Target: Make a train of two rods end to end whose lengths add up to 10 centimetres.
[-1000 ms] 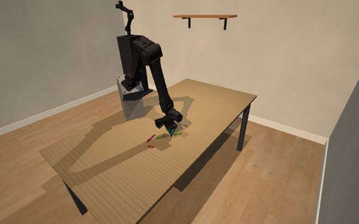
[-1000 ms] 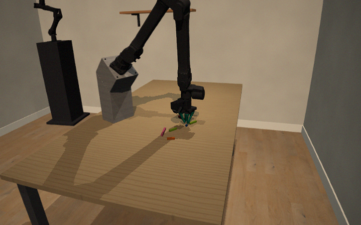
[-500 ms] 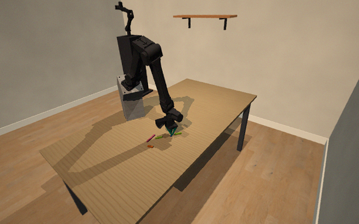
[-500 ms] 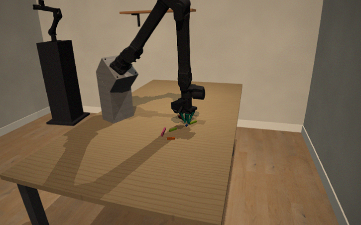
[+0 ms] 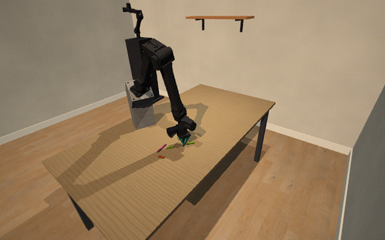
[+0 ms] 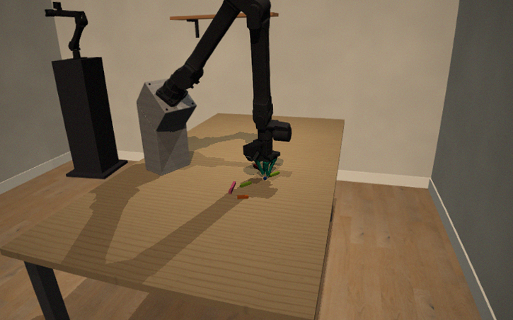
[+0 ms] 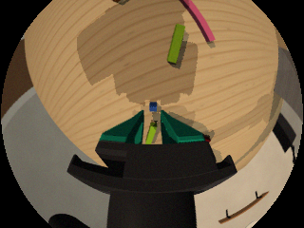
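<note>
My gripper (image 5: 184,144) (image 6: 265,174) (image 7: 152,114) hangs low over the table, tilted, with its green fingers a narrow gap apart. A lime rod (image 5: 191,143) (image 6: 274,173) (image 7: 152,133) lies on the table in that gap, narrower than the gap and not pinched. A small blue rod (image 6: 264,177) (image 7: 152,106) lies just ahead of the fingertips. A second lime rod (image 5: 169,146) (image 6: 245,184) (image 7: 177,45) lies further out, with a pink rod (image 5: 161,147) (image 6: 232,187) (image 7: 193,14) beside it. An orange rod (image 5: 160,156) (image 6: 242,196) lies apart. A red rod (image 6: 255,166) is mostly hidden behind the gripper.
The arm's grey pedestal (image 5: 141,112) (image 6: 164,137) stands midway along the table's long left edge. A black stand (image 6: 85,116) is on the floor beyond it. The table's right edge (image 6: 334,179) is a short way from the rods.
</note>
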Controlling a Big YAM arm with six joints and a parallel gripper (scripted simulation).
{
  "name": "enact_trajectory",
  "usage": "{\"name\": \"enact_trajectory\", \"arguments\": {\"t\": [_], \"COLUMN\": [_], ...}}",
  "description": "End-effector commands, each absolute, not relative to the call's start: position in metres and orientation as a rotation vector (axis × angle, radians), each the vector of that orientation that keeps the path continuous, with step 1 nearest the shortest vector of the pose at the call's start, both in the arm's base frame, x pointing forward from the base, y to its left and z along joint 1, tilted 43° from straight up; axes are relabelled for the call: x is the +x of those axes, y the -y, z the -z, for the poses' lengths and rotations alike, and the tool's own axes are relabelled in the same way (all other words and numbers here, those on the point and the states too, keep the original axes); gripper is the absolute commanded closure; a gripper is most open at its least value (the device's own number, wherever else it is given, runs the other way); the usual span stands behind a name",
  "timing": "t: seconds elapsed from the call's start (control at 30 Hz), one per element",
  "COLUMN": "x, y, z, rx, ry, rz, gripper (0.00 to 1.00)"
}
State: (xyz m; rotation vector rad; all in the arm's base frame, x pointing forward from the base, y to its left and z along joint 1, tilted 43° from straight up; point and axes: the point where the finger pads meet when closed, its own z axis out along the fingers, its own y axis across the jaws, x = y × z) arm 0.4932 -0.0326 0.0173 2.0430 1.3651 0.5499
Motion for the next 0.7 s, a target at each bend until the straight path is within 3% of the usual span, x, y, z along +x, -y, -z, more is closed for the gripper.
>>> {"name": "enact_trajectory", "arguments": {"t": [0.0, 0.67], "x": [0.4926, 0.4924], "y": [0.0277, 0.0253], "z": [-0.0144, -0.0131], "rx": [2.051, 2.05], "ry": [-1.371, -1.375], "rz": [-0.544, -0.544], "gripper": [0.77, 0.77]}}
